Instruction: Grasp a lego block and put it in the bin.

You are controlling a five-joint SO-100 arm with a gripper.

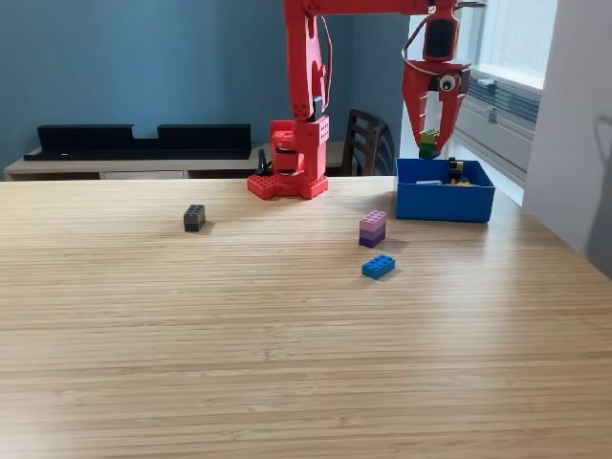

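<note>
The red claw hangs above the blue bin and grips a green lego block. On the wooden tabletop lie a purple block stack, a blue block and a dark grey block.

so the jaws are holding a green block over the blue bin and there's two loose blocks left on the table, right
Not two. The exterior view shows three on the table: a dark grey block, a purple stack and a blue block. The green block over the blue bin is right.
</note>
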